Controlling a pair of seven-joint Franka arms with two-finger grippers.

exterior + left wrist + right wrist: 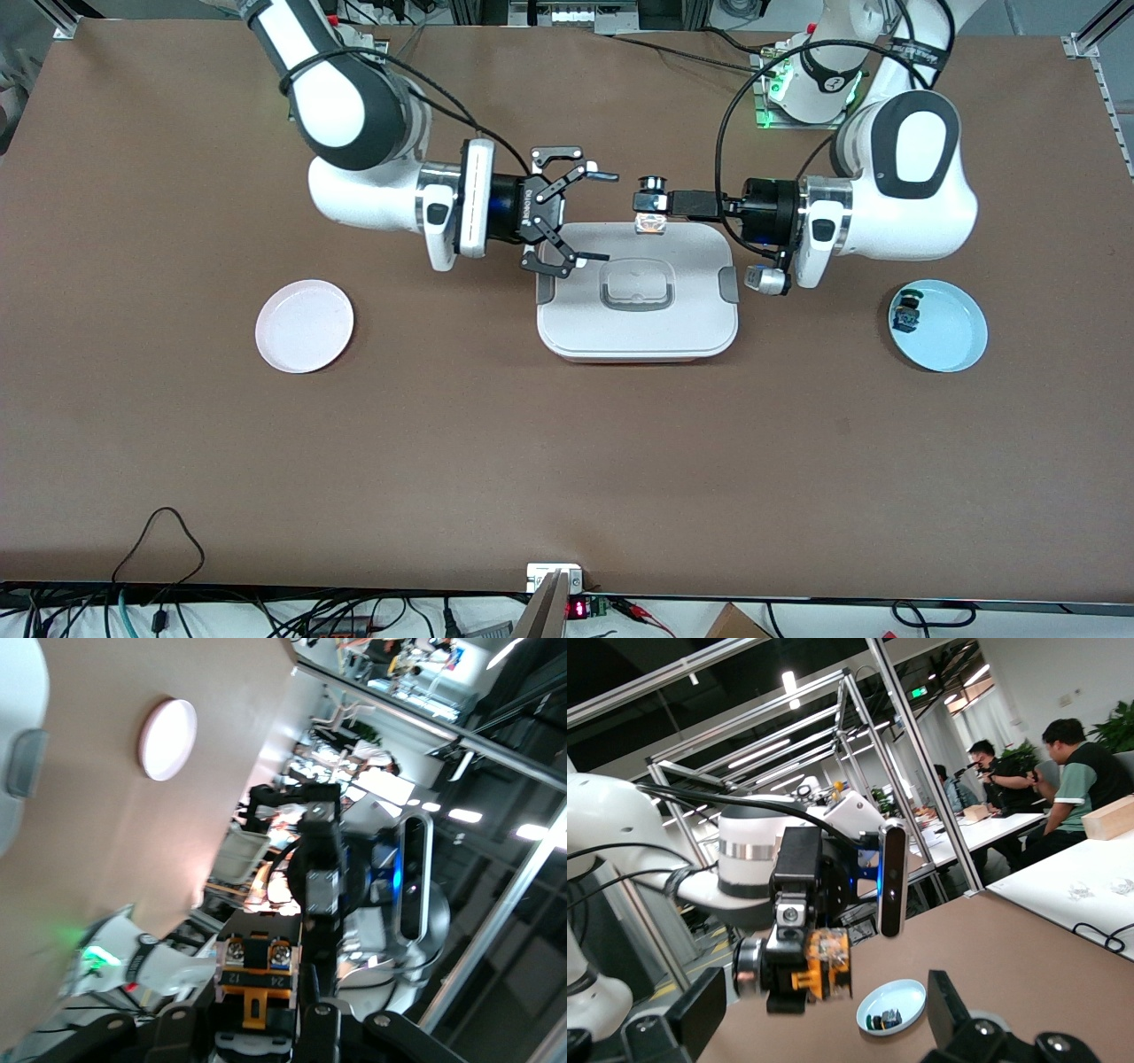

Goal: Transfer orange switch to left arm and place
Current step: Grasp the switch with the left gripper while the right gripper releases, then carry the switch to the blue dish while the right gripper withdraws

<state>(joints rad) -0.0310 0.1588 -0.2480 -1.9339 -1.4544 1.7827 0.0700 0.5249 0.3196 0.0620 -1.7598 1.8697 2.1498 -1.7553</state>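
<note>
Orange switch (650, 211) up in the air over the white box (637, 301).
Left gripper (649, 206) pinches the tiny switch tight above the box's edge nearest the robots; "12" and "24" show on its terminals. Right gripper (601, 217) hangs just beside it, fingers spread wide and holding nothing. Round pink plate (304, 325) and blue plate (941, 326) sit well apart on the smooth brown table (567, 461).
</note>
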